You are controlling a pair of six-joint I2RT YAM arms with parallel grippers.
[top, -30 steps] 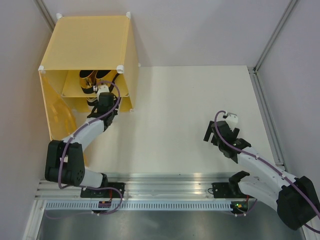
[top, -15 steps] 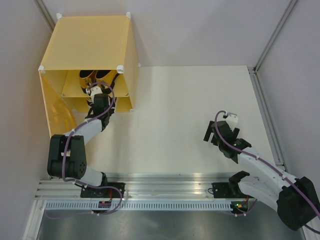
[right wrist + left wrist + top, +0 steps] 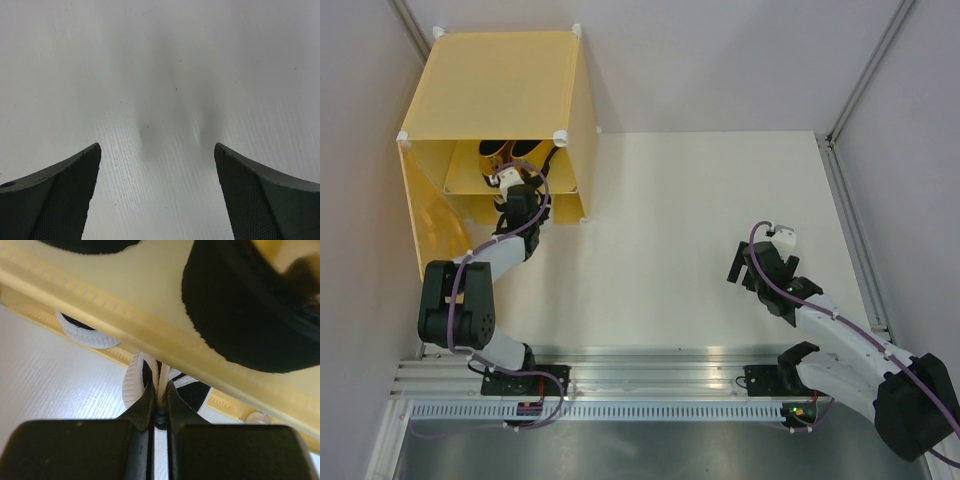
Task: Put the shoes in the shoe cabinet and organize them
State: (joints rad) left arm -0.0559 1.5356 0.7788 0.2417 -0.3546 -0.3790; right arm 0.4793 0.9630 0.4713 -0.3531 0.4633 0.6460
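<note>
1. Both gold loafers (image 3: 500, 152) sit side by side on the inner shelf (image 3: 150, 335) of the shoe cabinet (image 3: 500, 80), and we see no shoe out on the tabletop (image 3: 700, 220).
2. The left hand (image 3: 160, 396) reaches into the lower compartment. It is pinched tight on a thin edge of a black-and-white sneaker (image 3: 133, 382) — its heel collar, we think, though the view is too close to be sure.
3. A second sneaker (image 3: 85, 335) lies just to the left, also under the shelf.
4. The right hand (image 3: 156, 150) hovers with its fingers spread wide, holding nothing, well apart from the cabinet.
5. We judge the task nearly done — what is left is to let go of the sneaker and straighten the pair.
6. The cabinet is translucent yellow-orange plastic with a ribbed shelf edge. The sneaker soles are white ridged rubber, the loafers are shiny metallic with dark insides, and the tabletop is matte white.
</note>
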